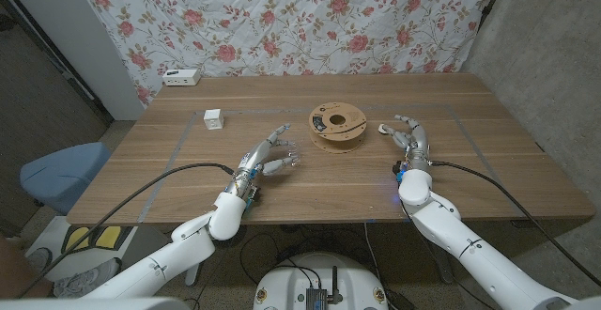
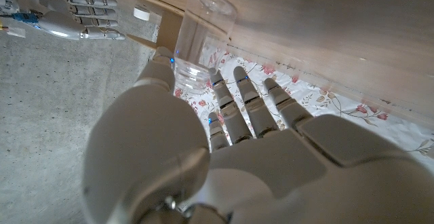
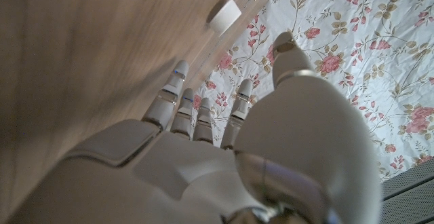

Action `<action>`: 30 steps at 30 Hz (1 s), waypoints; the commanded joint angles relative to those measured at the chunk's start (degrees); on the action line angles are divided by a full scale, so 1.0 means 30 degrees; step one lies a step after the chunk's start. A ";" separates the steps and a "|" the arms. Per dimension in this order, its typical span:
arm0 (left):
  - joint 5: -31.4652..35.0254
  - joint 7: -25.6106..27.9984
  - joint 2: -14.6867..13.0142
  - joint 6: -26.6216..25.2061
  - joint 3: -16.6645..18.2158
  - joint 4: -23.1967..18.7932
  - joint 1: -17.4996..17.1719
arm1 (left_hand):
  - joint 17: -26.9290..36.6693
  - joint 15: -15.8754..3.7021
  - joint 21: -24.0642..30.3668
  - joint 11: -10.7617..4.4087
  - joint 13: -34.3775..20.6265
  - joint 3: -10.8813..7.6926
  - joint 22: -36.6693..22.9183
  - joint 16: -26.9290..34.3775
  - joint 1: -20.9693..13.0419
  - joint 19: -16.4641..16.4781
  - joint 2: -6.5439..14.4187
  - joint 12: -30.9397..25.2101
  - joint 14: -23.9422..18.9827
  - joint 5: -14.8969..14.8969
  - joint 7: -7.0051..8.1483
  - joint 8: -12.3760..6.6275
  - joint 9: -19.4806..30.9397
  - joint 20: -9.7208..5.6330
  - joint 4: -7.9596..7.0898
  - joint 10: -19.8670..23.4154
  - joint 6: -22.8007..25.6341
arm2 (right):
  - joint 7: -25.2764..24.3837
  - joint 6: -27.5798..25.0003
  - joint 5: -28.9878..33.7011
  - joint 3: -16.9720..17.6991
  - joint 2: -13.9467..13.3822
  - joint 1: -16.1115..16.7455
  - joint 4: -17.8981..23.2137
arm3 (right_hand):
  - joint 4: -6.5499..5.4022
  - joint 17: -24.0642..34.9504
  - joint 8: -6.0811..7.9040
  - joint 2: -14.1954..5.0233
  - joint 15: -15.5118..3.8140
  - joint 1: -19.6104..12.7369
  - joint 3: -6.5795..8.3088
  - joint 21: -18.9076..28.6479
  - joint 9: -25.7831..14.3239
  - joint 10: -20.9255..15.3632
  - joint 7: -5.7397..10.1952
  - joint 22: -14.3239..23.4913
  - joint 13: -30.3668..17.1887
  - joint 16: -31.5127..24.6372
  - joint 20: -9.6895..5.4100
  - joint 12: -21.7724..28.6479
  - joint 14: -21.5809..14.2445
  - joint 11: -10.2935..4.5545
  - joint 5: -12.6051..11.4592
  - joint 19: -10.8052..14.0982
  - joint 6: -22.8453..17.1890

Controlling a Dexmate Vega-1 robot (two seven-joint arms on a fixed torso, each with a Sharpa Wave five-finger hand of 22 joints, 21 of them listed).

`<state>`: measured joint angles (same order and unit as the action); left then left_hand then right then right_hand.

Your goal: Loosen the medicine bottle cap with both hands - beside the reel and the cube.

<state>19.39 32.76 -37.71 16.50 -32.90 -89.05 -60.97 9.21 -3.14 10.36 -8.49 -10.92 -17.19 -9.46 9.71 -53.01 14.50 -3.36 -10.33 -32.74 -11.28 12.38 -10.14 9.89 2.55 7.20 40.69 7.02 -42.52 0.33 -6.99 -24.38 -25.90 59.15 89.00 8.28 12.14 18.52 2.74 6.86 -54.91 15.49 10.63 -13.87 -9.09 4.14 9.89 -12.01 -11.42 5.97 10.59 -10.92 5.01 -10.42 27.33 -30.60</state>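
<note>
A clear medicine bottle [image 2: 198, 37] stands on the wooden table [image 1: 470, 160], between the thumb and the fingers of my left hand [image 1: 268, 157]. In the left wrist view that hand [image 2: 230, 149] has its thumb right beside the bottle. Its fingers reach straight past the bottle and are not curled round it. In the head view the bottle is hard to make out against the hand. The cardboard reel [image 1: 338, 125] lies just beyond and to the right. The white cube [image 1: 214, 119] sits to the far left of the hand. My right hand [image 1: 408, 141] waits right of the reel with spread fingers, holding nothing.
A white box [image 1: 181, 77] lies at the table's back left corner. A flowered cloth [image 1: 310, 19] hangs behind the table. In the left wrist view the right hand [image 2: 61, 13] and the reel [image 2: 146, 13] show beyond the bottle. A small white cap [image 3: 224, 15] lies ahead of the right hand.
</note>
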 commanded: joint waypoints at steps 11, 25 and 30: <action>-0.0398 -0.0550 0.0039 0.0348 -0.0051 0.0378 0.0299 | 0.0054 -0.1647 0.0050 0.0051 -0.0020 0.0358 -0.0105 -0.0026 0.0404 -0.0306 -0.0008 -0.0079 0.0864 -0.0142 0.0066 -0.0042 0.0060 0.0395 -0.0063 -0.0691 -0.0357 | 0.0534 0.0109 -0.0158 0.0105 -0.0494 0.0092 0.0318 | -0.0289 -0.0048 -0.1415 0.0104 -0.0053 0.0950 -0.0374 -0.0097 0.0225 0.1021 -0.0134 -0.0007 -0.0008 0.0149 -0.0203 0.0038 0.0963 0.0063 -0.0118 -0.0976 0.2552; -0.1285 -0.1753 -0.0504 0.0647 0.0198 0.0013 0.0089 | 0.0069 -0.0976 0.0017 0.0303 0.0003 0.0904 -0.0096 -0.0025 0.1060 -0.0892 -0.0098 -0.0005 0.2302 -0.0246 0.0071 -0.0001 0.0058 0.0924 -0.0263 -0.2416 -0.0893 | 0.0958 0.0181 -0.0283 0.0209 -0.0791 0.0362 0.0804 | -0.0552 -0.0045 -0.2239 0.0346 0.0372 0.1895 -0.0752 -0.0120 0.0519 0.1543 0.0114 -0.0011 0.0034 0.0178 -0.0024 0.0090 0.1679 0.0187 -0.0159 -0.1753 0.3870; -0.1690 -0.2116 -0.0696 0.0567 0.0433 -0.0264 -0.0090 | 0.0071 -0.0863 -0.0010 0.0363 0.0019 0.1085 -0.0095 -0.0044 0.1286 -0.1111 -0.0196 0.0018 0.2703 -0.0285 0.0063 -0.0028 0.0061 0.0913 -0.0316 -0.2918 -0.0967 | 0.0998 0.0152 -0.0325 0.0203 -0.0741 0.0365 0.0833 | -0.0645 -0.0045 -0.2474 0.0371 0.0421 0.2216 -0.0861 -0.0079 0.0608 0.1647 0.0246 -0.0014 0.0053 0.0139 -0.0021 0.0114 0.1803 0.0244 -0.0174 -0.1883 0.4365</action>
<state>16.56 29.09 -38.56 18.03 -32.59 -88.54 -60.50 9.20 -2.64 10.36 -7.48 -10.92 -14.35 -9.46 9.71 -49.69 11.84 -3.81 -10.33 -25.47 -11.91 12.48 -10.14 9.89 5.43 6.25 32.51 4.47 -40.16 0.73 -7.70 -23.87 -27.92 59.95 90.93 6.48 11.98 11.61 3.81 7.77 -48.89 13.19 10.34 -12.01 -4.79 5.11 9.89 -11.71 -11.20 5.87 10.59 -5.90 5.43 -10.42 21.90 -18.18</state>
